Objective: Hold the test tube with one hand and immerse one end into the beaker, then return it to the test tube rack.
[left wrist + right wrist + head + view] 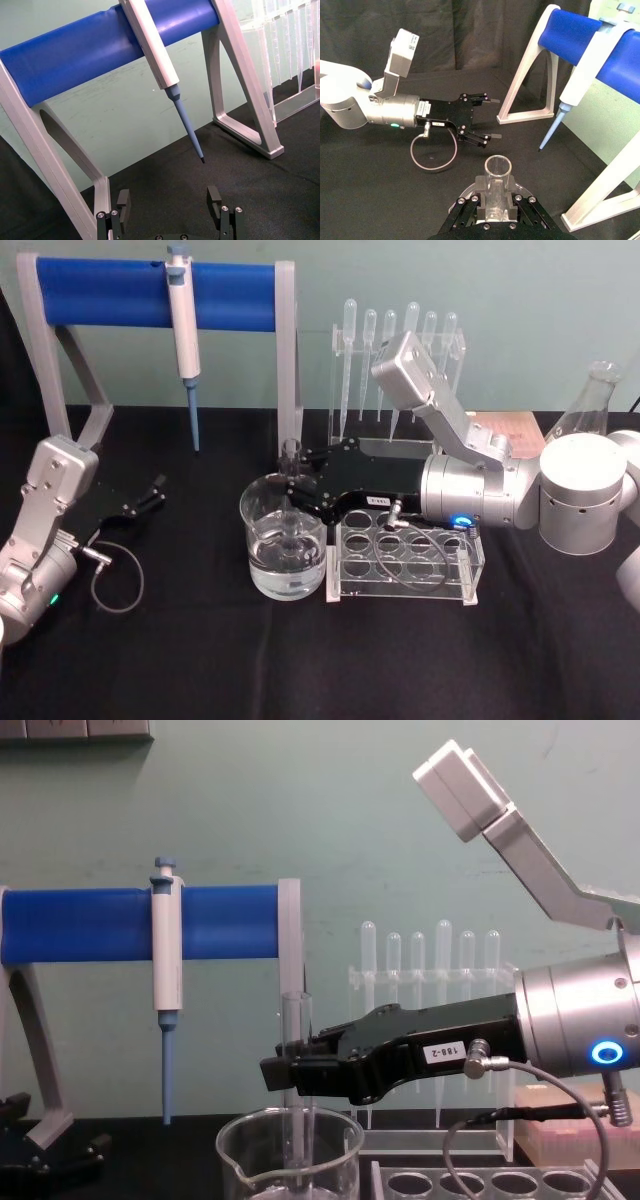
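Clamping the tube upright between its jaws, the right gripper reaches in from 3 o'clock, level over the beaker. The tube's mouth stands above the jaws. Its lower end hangs inside the beaker, which holds clear liquid, but I cannot tell whether the tip is wet. The rack stands on the black surface just beside the beaker, at its 3 o'clock. The left gripper lies idle at the beaker's 9 o'clock, well apart, jaws apart. A pipette hangs from the stand at 11 o'clock.
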